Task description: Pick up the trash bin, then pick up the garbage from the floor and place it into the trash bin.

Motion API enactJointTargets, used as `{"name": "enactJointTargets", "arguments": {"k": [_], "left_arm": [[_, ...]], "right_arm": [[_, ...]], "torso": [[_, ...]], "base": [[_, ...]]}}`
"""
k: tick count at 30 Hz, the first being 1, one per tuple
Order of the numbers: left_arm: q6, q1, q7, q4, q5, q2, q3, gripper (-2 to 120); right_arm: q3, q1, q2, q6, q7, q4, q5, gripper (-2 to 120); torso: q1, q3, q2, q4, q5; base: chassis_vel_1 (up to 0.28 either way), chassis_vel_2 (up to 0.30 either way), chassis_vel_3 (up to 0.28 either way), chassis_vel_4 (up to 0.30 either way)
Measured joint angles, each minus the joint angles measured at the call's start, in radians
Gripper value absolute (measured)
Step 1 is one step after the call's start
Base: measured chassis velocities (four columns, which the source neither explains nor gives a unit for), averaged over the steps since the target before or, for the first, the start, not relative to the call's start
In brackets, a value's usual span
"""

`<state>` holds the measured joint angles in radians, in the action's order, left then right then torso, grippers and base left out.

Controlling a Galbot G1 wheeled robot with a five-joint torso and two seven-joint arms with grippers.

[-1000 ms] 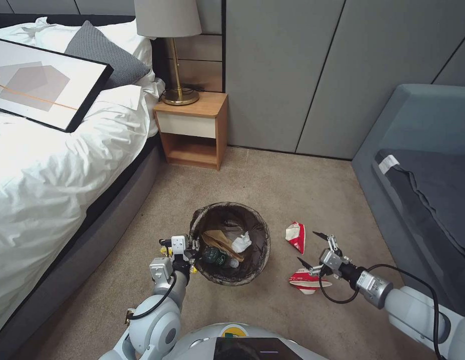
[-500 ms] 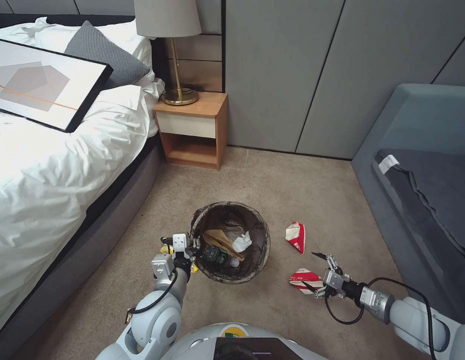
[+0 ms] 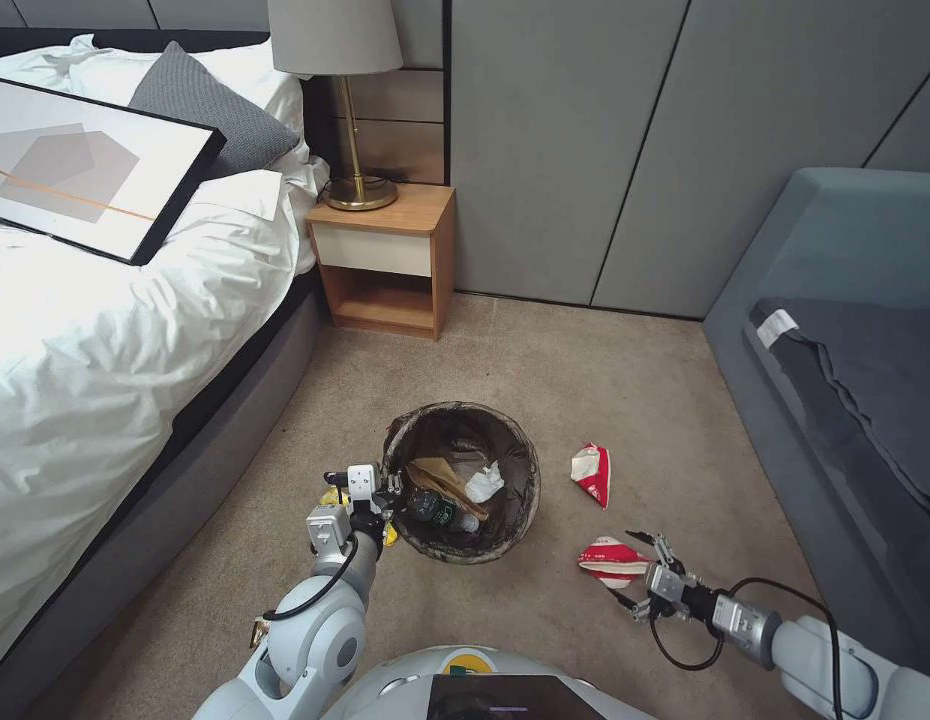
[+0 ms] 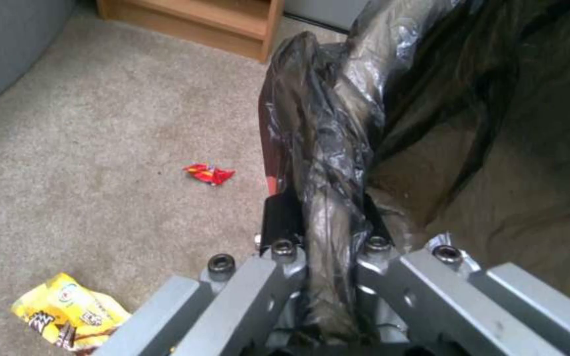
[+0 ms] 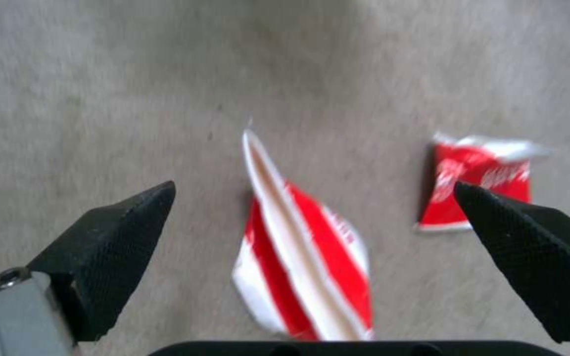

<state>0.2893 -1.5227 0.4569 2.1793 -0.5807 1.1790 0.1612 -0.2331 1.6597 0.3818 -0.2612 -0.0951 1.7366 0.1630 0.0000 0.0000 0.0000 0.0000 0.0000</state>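
the trash bin [image 3: 463,483] stands on the beige carpet [image 3: 545,370] between the bed [image 3: 85,330] and the grey sofa [image 3: 855,330], its dark bag liner [image 4: 324,148] folded over the rim. inside it lie a small green-labelled bottle [image 3: 437,511], a crumpled white tissue [image 3: 483,484] and tan folded paper [image 3: 440,474].

the left gripper [image 3: 370,497] sits at the bin's near-left rim, its jaws pinched tight on the liner-covered edge; in the left wrist view the black plastic is squeezed between the two fingers [image 4: 278,217]. a yellow snack wrapper [image 4: 67,309] lies on the carpet just beside that gripper, and a small red wrapper [image 4: 209,173] lies farther out.

the right gripper [image 3: 632,571] is low over the floor to the right of the bin, its black fingertips [image 5: 110,247] spread wide. a crushed red-and-white paper cup [image 3: 610,558] lies just ahead of it, lined up between the open tips without touching them. a second crushed cup [image 3: 592,472] lies apart, farther toward the wall.

a wooden nightstand [image 3: 385,262] with a brass lamp [image 3: 345,110] stands against the wall beyond the bin.
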Motion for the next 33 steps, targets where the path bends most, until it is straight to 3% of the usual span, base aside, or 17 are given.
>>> {"name": "enactJointTargets", "arguments": {"k": [6,13,33], "left_arm": [[0.001,0.009,0.000,-0.006,-0.004,0.004,-0.001,2],[0.002,0.014,0.001,-0.014,-0.009,0.007,0.000,2],[0.002,0.020,0.001,-0.021,-0.012,0.007,-0.007,2]], "right_arm": [[0.052,-0.045,0.031,-0.011,-0.009,-0.065,-0.019,100],[0.159,-0.146,0.136,-0.041,-0.028,-0.236,-0.046,100],[0.165,-0.208,0.235,-0.102,-0.076,-0.404,-0.078,100]], "torso": [[0.000,0.000,0.000,0.0000,-0.0001],[0.000,0.000,0.000,-0.0001,0.0001],[0.000,0.000,0.000,0.0000,-0.0001]], "base": [[0.000,0.000,0.000,0.000],[0.000,0.000,0.000,0.000],[0.000,0.000,0.000,0.000]]}}
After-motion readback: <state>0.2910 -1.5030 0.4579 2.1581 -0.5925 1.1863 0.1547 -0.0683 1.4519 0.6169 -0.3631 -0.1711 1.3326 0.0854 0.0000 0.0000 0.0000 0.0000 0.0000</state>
